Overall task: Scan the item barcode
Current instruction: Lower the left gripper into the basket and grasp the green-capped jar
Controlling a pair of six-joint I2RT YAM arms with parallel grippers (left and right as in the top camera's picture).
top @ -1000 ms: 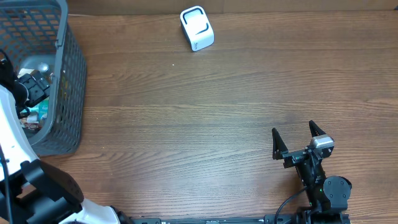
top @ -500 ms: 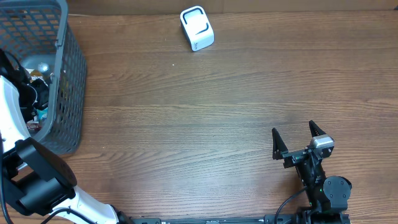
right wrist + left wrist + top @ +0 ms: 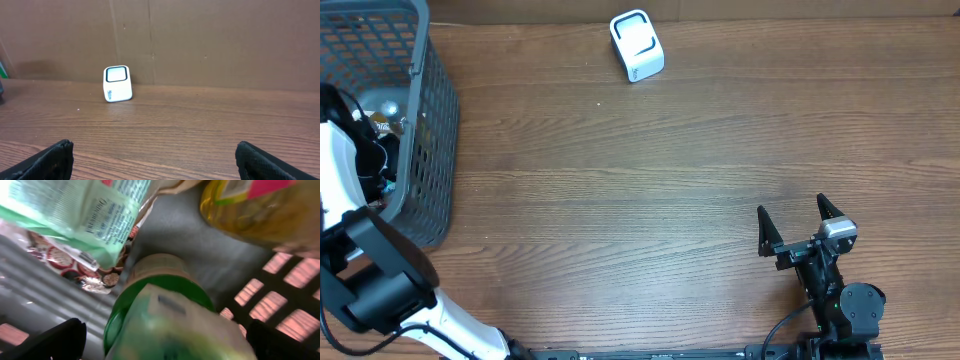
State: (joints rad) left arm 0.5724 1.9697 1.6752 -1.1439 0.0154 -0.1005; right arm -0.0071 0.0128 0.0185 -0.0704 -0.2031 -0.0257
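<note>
Basket (image 3: 435, 140): grey plastic mesh, squarish, at table's (image 3: 650, 190) left edge.
Scanner (image 3: 637, 45): small white rounded box, dark-framed window, far side of wood-grain top.
Jar (image 3: 150, 275): round, green rim, tan top, blurry; lies in basket w/ glossy green pouch (image 3: 75, 215) & clear bottle of yellow liquid (image 3: 260, 210).
Left gripper (image 3: 167, 342): inside basket, jaws wide apart, jar btwn tips, no grip seen.
Right gripper (image 3: 791, 210): near edge, right side, jaws wide apart, holds nothing.
</note>
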